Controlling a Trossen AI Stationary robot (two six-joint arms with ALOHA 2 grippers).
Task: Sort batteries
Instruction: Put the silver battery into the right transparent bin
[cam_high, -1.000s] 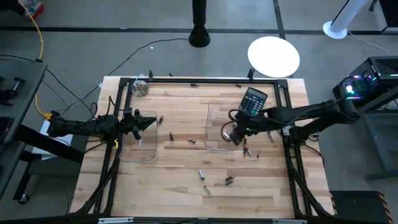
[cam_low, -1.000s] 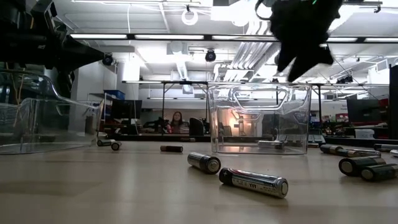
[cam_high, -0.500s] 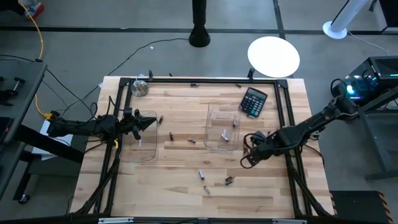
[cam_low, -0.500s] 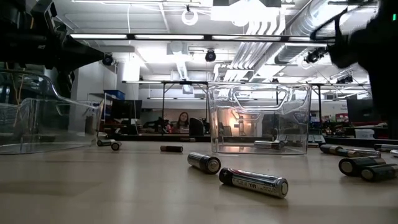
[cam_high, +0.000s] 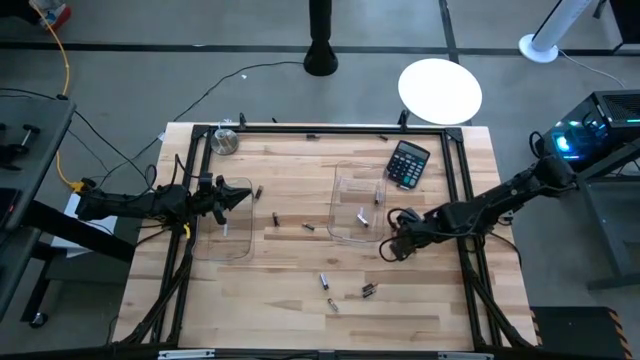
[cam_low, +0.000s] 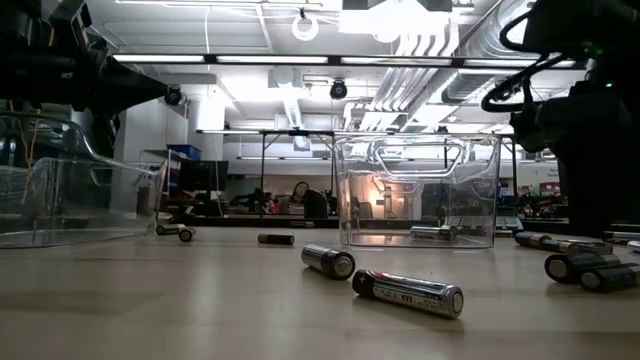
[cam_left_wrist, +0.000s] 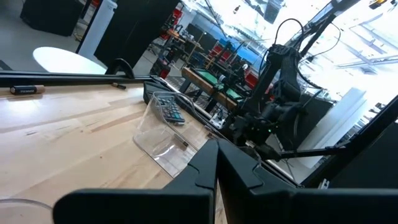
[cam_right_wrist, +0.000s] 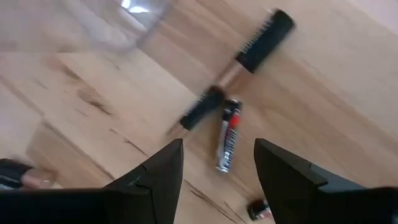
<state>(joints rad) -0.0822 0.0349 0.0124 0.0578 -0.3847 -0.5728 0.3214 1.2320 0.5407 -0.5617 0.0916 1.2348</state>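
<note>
1. The right gripper (cam_high: 392, 249), fingers spread and empty, hovers over batteries (cam_right_wrist: 227, 142) just right of the right clear tray (cam_high: 343, 210).
2. The left gripper (cam_high: 238, 197) waits, fingers together, over the left tray (cam_high: 222, 243).

Lighting: bright ceiling strips above the clear tray (cam_low: 418, 192) glare; arms silhouetted. Table (cam_high: 300, 290) evenly lit. Batteries (cam_right_wrist: 227, 141) motion-blurred in right wrist view.

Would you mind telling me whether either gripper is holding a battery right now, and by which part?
Nothing is held. The right gripper is open above a loose battery on the table; the left gripper is shut and empty.
</note>
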